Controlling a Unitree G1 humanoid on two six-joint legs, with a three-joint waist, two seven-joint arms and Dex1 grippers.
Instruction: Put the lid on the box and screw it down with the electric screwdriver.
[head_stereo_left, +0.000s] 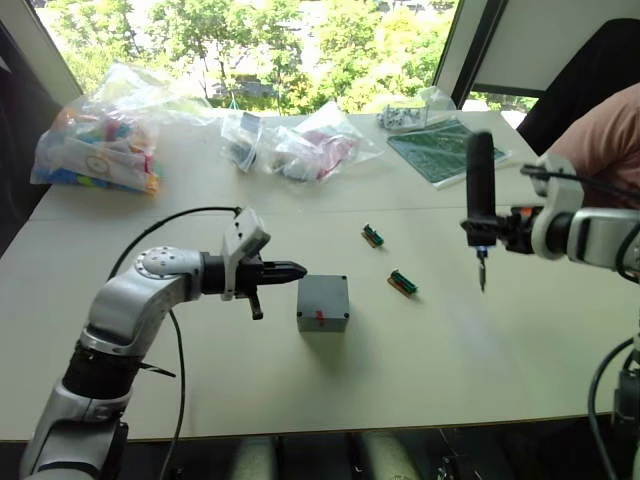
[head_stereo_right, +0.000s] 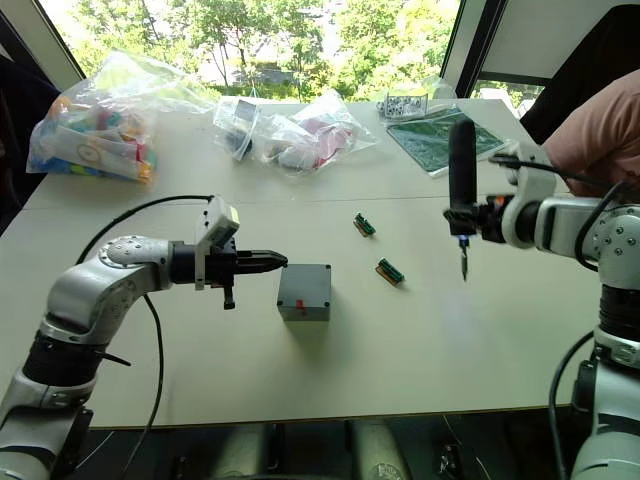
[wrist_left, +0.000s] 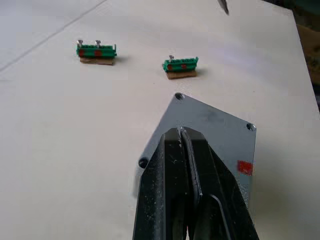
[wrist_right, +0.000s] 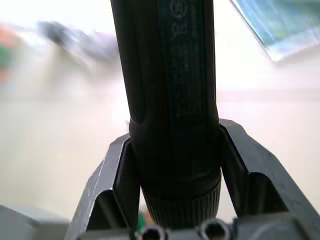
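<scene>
Small grey plastic box (head_stereo_left: 323, 303) sits mid-counter, flat grey square lid (wrist_left: 210, 131) already on top, red mark on its near side. My left claw (head_stereo_left: 290, 270) hangs just beside it, fingers pressed together, empty. My right claw (head_stereo_left: 487, 229) grips the black cylindrical electric screwdriver (head_stereo_left: 479, 190) upright, bit down, off the white counter (head_stereo_left: 450, 350). Two small green-orange components (head_stereo_left: 402, 282) lie between.

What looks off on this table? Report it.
Nothing is spilled or damaged. The lid sits flat on the box, corner screws showing. The left hand, shut, hovers beside it. The right hand holds the electric screwdriver upright in the air, away from the box. Two green components lie loose.
</scene>
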